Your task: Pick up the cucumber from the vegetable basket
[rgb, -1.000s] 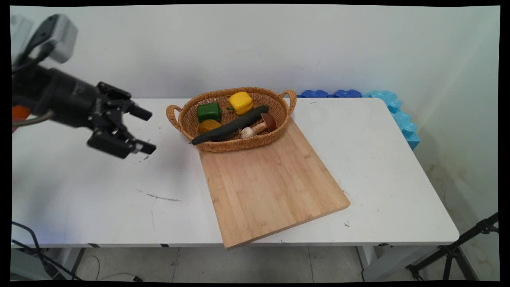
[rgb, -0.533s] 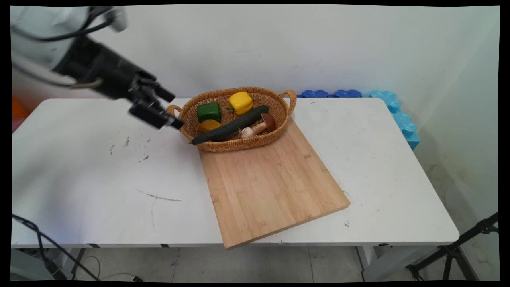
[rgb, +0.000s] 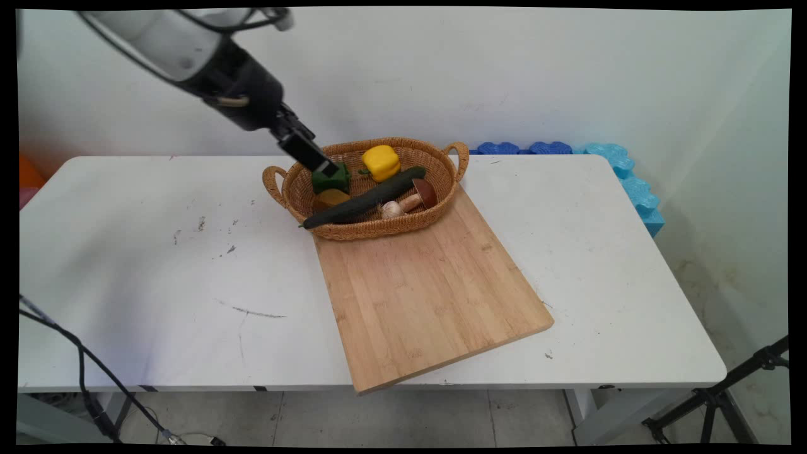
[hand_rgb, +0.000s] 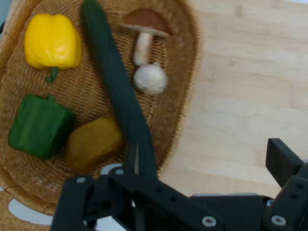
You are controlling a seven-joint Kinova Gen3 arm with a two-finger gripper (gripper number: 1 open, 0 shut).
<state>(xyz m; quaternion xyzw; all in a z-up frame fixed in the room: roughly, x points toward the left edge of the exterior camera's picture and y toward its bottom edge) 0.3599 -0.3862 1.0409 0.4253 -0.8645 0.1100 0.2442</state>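
Note:
My black gripper (rgb: 320, 164) hangs open over the left part of a wicker basket (rgb: 378, 231), just above a green pepper (rgb: 335, 181) that it partly hides. In the basket also lie a yellow pepper (rgb: 381, 161), a long dark cucumber (rgb: 365, 198), a mushroom (rgb: 423, 194), a garlic bulb (rgb: 391, 209) and an orange-brown piece (rgb: 331, 199). The hand view looks down on the green pepper (hand_rgb: 41, 126), cucumber (hand_rgb: 118, 91), orange-brown piece (hand_rgb: 94, 143) and yellow pepper (hand_rgb: 52, 41). Nothing sits between my fingers (hand_rgb: 284, 161).
The basket's near side rests on a wooden cutting board (rgb: 429, 296) that reaches the front edge of the white table (rgb: 157, 284). Blue foam pieces (rgb: 621, 170) line the back right corner. A tripod leg (rgb: 725, 391) stands at lower right, and cables (rgb: 82, 372) hang at lower left.
My gripper has swung from over the table's left side to the right, ending over the basket's left part. The basket and its contents have stayed put.

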